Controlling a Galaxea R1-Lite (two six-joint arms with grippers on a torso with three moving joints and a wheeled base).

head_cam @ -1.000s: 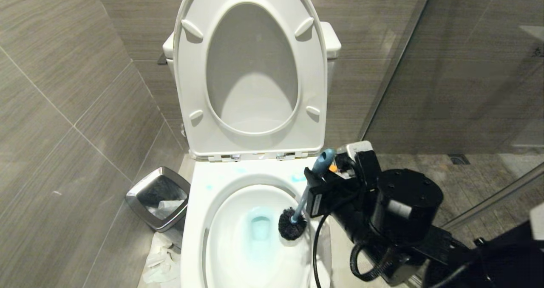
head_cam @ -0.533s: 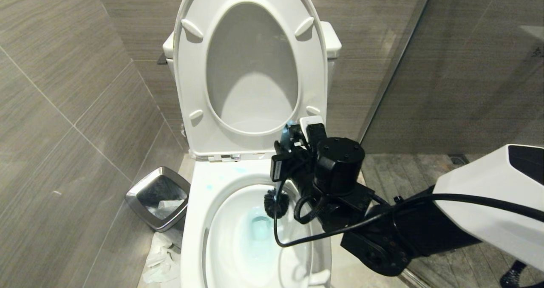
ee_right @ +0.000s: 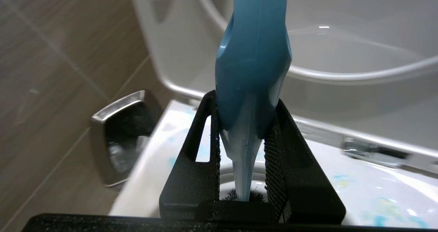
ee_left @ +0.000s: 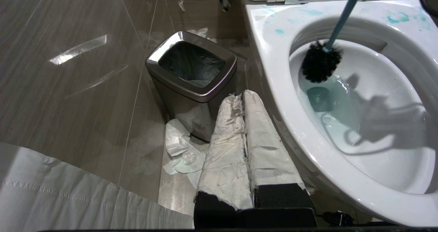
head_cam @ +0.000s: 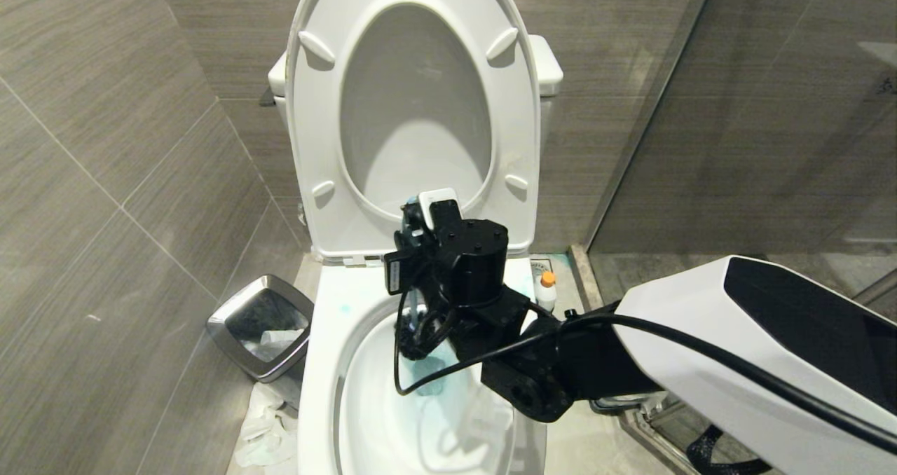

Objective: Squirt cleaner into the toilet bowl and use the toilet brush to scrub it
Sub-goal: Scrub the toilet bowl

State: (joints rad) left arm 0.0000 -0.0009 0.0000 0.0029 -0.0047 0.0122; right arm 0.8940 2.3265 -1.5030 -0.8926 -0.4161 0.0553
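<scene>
The head camera looked down from above the right gripper onto the white glossy ceramic toilet bowl. The left wrist camera faced that bowl's rim from above and beside it. The right wrist camera sat close behind its fingers, facing the brush handle and, off to the left, the square steel bin, which all three views shared.

Blue toilet brush (black bristles), white toilet bowl, blue-tinted water.
</scene>
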